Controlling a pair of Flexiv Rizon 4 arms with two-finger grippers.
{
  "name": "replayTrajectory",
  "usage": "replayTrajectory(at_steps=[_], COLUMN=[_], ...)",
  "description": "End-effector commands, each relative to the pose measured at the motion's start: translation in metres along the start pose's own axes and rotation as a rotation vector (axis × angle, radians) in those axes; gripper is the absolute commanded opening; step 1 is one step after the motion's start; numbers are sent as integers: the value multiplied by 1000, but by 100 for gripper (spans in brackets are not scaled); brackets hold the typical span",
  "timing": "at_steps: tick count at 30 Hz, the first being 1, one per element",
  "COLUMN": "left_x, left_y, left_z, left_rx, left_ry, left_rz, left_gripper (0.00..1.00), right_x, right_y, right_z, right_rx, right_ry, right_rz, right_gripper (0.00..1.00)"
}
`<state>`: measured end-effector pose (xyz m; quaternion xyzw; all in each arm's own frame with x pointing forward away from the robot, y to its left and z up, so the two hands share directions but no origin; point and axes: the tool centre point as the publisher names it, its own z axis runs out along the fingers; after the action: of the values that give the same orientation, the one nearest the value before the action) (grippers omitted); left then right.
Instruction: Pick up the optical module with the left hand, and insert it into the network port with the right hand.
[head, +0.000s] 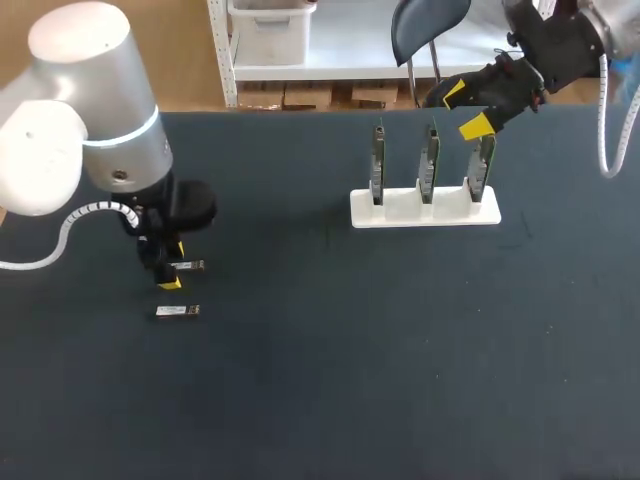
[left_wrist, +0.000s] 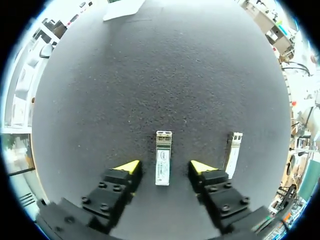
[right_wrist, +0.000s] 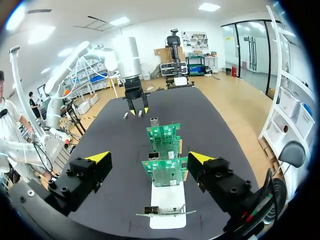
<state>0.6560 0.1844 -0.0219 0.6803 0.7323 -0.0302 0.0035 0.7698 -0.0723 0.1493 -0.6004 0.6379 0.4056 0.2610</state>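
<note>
Optical module (left_wrist: 163, 156) btwn parted left pincer (left_wrist: 165, 165)

We see a dark table (head: 400, 380) with a white slotted stand (head: 400, 212) toward its far edge. Well apart from it, a spare metal module (head: 178, 311) lies flat near the left side.

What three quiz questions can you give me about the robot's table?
1. True or false: the left gripper is shut on the optical module between its fingers.
2. How many circuit boards stand in the white holder? A two, B three, C five.
3. Fill in: ___ optical modules lie on the table.
Key: 1 false, it is open; 2 B; 3 two.
</note>
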Motion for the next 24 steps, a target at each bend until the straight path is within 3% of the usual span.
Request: replayTrajectory(at_steps=[1, 13, 18, 24], left_x=[-1, -4, -19, -50], left_y=[2, 6, 25, 72], left_z=[7, 3, -21, -72], left_rx=[6, 0, -66, -209], left_ry=[7, -3, -149, -380], left_rz=[3, -10, -110, -210], left_gripper=[0, 0, 0, 0], right_x=[0, 0, 0, 0], right_y=[1, 1, 1, 1], right_z=[0, 0, 0, 0], right_rx=[4, 4, 4, 4], right_ry=[-1, -1, -1, -1], right_rz=[-1, -1, -1, -1], right_gripper=[100, 100, 100, 100])
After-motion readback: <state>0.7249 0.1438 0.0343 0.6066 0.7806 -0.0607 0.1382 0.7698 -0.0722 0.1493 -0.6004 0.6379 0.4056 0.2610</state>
